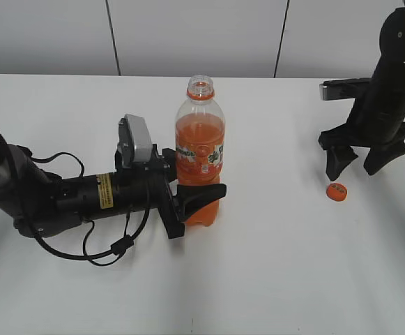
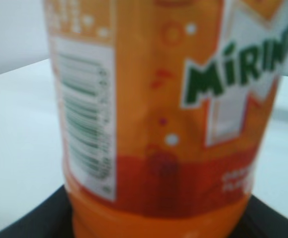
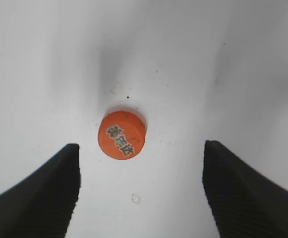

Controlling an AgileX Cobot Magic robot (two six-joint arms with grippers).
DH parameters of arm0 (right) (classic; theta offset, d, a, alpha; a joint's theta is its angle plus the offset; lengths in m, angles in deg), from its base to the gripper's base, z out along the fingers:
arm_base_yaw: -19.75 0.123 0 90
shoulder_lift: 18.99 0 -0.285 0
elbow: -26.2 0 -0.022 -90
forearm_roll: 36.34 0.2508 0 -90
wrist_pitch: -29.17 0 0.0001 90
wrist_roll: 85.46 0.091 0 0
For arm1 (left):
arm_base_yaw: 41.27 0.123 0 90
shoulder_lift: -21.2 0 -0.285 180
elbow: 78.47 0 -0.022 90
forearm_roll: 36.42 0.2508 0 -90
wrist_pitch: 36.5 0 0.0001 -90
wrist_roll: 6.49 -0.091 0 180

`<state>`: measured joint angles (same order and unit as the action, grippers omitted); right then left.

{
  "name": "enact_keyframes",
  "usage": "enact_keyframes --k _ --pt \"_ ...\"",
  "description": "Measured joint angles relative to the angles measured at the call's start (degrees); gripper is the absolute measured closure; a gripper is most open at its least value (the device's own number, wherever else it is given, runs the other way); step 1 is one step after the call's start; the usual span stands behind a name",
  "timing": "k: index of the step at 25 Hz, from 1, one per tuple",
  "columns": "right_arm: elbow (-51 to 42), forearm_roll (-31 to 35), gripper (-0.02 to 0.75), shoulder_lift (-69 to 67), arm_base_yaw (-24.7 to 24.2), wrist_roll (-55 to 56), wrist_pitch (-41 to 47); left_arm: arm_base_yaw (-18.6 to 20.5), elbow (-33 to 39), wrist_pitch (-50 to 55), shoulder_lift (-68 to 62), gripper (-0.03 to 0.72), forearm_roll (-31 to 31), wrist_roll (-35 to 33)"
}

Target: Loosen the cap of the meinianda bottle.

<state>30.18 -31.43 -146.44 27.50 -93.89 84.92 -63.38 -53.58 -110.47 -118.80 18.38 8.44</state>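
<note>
Orange liquid is seen in the bottle [image 1: 200,157], which stands upright near the middle of the white table [image 1: 272,265]. Its neck is open; only the orange ring is left under the rim. The bottle is held low on its body by the left gripper [image 1: 201,199], whose arm lies nearly flat along the table from the left. The jaws are clamped on the bottle's lower part, one dark finger [image 1: 205,195] being seen across the front, just below the label. In the left wrist view the frame is filled by the label [image 2: 193,99], with a barcode panel at the left and green lettering at the right; the dark jaws are visible only at the bottom corners.

The cap [image 1: 337,191] lies flat on the table, well apart from the bottle, to the right, with its printed top facing up. The right gripper [image 1: 364,160] is held above and just behind the cap. Its jaws are spread wide and nothing is gripped between them; in the right wrist view the cap [image 3: 122,134] is seen on the table between the two fingertips [image 3: 44,193], nearer the left one, and untouched by either.
</note>
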Motion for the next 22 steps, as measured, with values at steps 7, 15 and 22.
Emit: enact_keyframes --k 7,15,22 --pt "0.00 0.00 0.164 0.47 0.00 -0.49 0.10 0.06 0.52 4.42 -0.77 0.179 -0.14 -0.05" --pt "0.00 0.00 0.164 0.47 0.00 -0.60 0.10 0.06 0.58 4.81 3.79 0.143 -0.53 -0.11" --pt "0.00 0.00 0.164 0.47 0.00 -0.76 0.05 0.06 0.58 4.87 10.15 0.141 -0.15 5.37"
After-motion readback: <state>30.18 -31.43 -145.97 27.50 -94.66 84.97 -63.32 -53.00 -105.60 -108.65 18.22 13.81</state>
